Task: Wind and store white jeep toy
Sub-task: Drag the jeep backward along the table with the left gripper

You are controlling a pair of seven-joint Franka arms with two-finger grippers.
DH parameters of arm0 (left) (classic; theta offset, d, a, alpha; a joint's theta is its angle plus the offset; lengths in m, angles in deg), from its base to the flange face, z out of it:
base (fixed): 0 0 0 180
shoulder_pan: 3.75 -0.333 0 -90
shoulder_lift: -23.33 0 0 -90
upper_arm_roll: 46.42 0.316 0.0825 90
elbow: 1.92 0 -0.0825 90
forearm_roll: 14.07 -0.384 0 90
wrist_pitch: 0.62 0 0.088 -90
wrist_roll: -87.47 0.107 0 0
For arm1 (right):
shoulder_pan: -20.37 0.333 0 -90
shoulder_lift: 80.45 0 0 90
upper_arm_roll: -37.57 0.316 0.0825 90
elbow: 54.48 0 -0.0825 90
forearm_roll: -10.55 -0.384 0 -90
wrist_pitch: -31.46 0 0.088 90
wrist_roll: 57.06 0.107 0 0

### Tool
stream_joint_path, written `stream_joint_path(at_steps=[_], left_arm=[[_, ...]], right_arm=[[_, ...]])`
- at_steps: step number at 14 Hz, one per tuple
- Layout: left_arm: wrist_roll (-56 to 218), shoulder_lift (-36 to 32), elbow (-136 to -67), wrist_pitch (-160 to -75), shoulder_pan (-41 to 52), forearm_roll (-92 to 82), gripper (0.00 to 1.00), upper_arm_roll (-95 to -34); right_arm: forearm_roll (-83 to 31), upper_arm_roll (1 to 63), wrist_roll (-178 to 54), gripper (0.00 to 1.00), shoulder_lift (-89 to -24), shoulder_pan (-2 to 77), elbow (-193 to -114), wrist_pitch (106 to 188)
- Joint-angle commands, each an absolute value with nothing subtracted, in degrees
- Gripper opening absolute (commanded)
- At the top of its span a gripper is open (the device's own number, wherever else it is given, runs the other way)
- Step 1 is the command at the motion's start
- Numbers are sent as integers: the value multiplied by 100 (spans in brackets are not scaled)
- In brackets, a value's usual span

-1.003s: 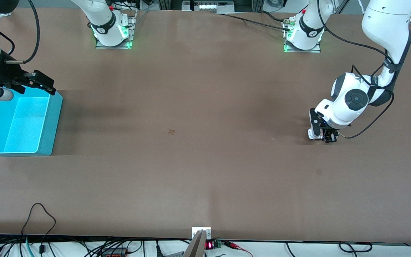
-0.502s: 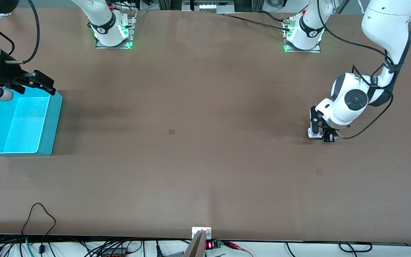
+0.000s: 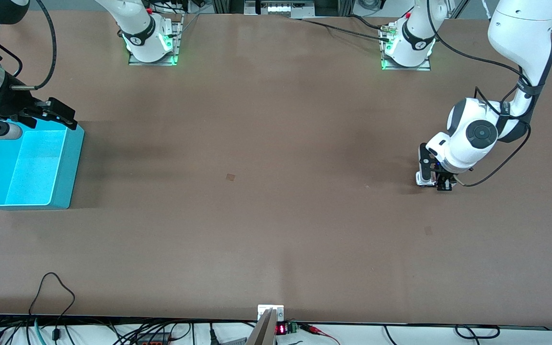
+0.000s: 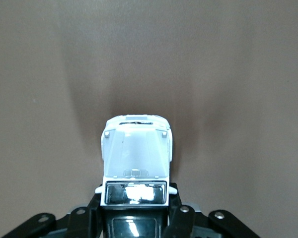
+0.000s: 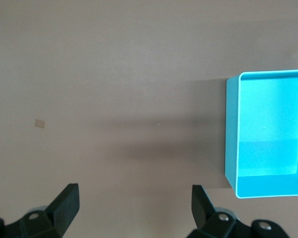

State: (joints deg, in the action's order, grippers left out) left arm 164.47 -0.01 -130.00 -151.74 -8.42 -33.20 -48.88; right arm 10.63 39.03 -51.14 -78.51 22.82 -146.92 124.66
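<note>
Front view: the brown worktop (image 3: 266, 201) carries a cyan bin (image 3: 67, 165) at the right arm's end. The bin is rectangular and open-topped, and nothing shows inside it. The right gripper (image 3: 51, 112) hangs high over bare worktop beside the bin, with its fingers spread apart and nothing between them. At the left arm's end, the left gripper (image 3: 433, 181) is down at the worktop, pointing downward. The jeep (image 3: 420, 178) shows as a small white shape at the gripper's tip, resting on the worktop. A small pale square mark (image 3: 230, 177) lies on the worktop near its middle, well apart from both the bin and the jeep.

Left wrist view: the jeep (image 4: 136, 158) sits upright on the worktop (image 4: 238, 74), its white hood pointing away from the camera. Its windscreen and dark roof lie nearest the gripper. The black fingers (image 4: 181, 218) of the left gripper (image 4: 135, 218) press against both flanks of the jeep's rear body, closed on it. The wheels are hidden under the body.

Right wrist view: the two black fingers (image 5: 64, 206) of the right gripper (image 5: 134, 203) stand wide apart, holding nothing. Below them lies bare worktop (image 5: 114, 59), with the bin (image 5: 231, 134) just beside. The bin's floor is bare. The square mark (image 5: 39, 122) is visible on the worktop, well apart from the bin.
</note>
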Motion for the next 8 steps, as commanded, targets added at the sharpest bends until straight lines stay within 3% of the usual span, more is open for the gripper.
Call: stream_joint_path(at_steps=[1,8], left_arm=[[16499,-119,-12954,-15206,-981,-3429,19,-4905],[16726,-443,-12717,-15206,-1911,-3437,20,-4897]], right_arm=[[967,3915,-5108,100,-7817,2274,-14579,12436],[967,3915,-5108,100,-7817,2274,-14579,12436]])
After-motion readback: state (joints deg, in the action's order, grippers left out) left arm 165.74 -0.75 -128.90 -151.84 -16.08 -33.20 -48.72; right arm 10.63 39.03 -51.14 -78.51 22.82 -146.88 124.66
